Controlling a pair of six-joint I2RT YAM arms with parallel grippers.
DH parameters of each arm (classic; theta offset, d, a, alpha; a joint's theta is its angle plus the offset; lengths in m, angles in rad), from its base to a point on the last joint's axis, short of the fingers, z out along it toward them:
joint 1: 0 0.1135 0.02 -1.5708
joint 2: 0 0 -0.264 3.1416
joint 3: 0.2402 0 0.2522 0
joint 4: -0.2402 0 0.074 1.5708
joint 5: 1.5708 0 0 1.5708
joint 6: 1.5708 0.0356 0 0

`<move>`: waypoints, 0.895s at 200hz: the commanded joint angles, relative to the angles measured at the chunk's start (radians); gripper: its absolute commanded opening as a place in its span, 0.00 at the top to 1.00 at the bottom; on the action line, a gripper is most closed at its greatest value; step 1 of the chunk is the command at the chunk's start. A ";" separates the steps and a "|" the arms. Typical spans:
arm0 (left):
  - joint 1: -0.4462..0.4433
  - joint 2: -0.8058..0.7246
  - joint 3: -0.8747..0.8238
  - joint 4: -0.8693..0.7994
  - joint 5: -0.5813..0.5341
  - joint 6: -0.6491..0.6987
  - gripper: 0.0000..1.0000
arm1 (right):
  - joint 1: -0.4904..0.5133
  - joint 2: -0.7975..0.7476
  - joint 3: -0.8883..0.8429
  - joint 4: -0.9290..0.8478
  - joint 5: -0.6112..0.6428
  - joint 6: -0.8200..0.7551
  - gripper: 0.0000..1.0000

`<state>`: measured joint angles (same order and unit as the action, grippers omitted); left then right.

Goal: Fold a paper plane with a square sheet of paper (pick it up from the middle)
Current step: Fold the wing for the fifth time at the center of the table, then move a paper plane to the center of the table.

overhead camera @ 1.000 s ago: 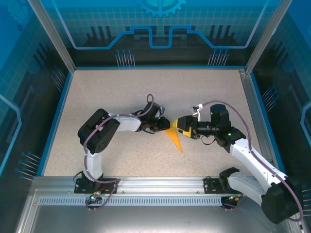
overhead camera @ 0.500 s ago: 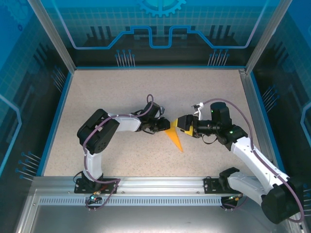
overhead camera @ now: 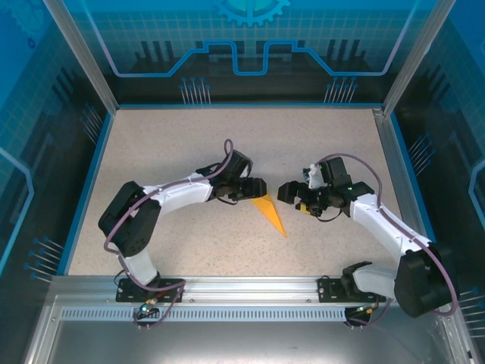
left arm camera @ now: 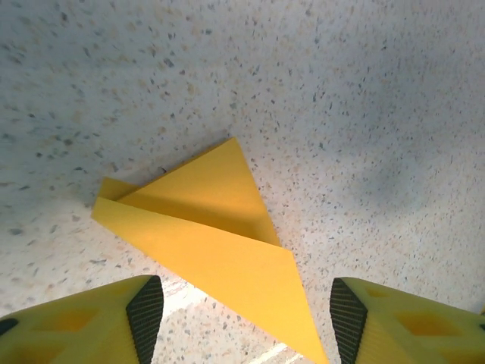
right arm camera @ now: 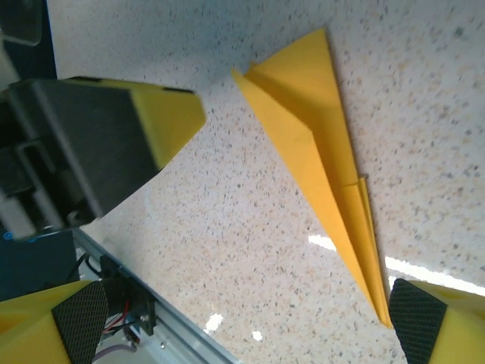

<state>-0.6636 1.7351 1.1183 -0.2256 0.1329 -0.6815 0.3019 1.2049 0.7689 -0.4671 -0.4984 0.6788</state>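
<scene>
We are seeing the narrow pointed orange-yellow paper dart (overhead camera: 270,214) lying flat near the middle of the speckled beige worktop (overhead camera: 174,144), its tip pointing toward the near edge. Our left tool (overhead camera: 254,187) is hovering over the dart's wide end with its jaws apart, gripping nothing. Our right tool (overhead camera: 286,189) is gaping wide just across from it, equally empty. Bare worktop is lying open all round, out to the blue rim (overhead camera: 92,178).

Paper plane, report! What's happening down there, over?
Left claw open, right claw open, neither holding. Paper plane flat on table, by both claws. Nothing in the way. Over.
</scene>
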 commanded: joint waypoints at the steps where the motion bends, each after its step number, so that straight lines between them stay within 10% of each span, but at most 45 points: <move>1: -0.035 -0.027 0.057 -0.193 -0.128 -0.044 0.34 | -0.012 0.010 0.036 -0.034 0.058 -0.050 0.01; 46: -0.146 0.087 0.236 -0.412 -0.274 -0.188 0.31 | -0.029 -0.068 -0.014 -0.064 0.265 -0.051 0.01; 179: -0.199 0.353 0.517 -0.573 -0.260 -0.296 0.25 | -0.154 -0.087 -0.161 0.005 0.171 -0.117 0.01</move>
<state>-0.8520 2.0483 1.5784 -0.7303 -0.1265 -0.9699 0.1627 1.1500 0.6235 -0.4755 -0.3069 0.5819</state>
